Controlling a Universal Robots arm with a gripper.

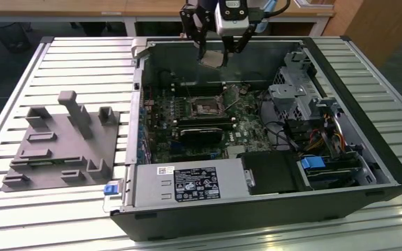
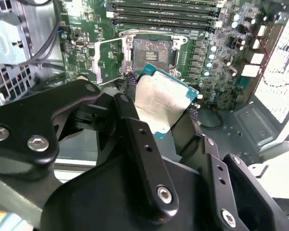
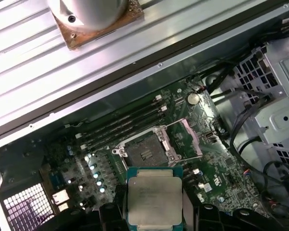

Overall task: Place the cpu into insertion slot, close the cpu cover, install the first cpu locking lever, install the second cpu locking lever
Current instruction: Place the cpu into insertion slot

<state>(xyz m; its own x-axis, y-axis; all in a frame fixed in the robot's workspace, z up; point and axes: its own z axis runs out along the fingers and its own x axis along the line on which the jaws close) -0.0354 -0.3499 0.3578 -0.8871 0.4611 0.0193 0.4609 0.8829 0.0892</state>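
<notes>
Gripper (image 1: 219, 53) was clenched on the cpu (image 1: 211, 60), pinching it by two opposite edges, up near the case's rim. In the exterior view the insertion slot (image 1: 206, 108) lay at about 6 o'clock from it, well apart and bare. The cpu cover (image 3: 190, 139) was flipped open just beside the slot, and in the first wrist view the chip's edges ran at a slant to the socket's.

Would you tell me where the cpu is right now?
In the second wrist view, the hand holds the cpu clear above the insertion slot.
</notes>
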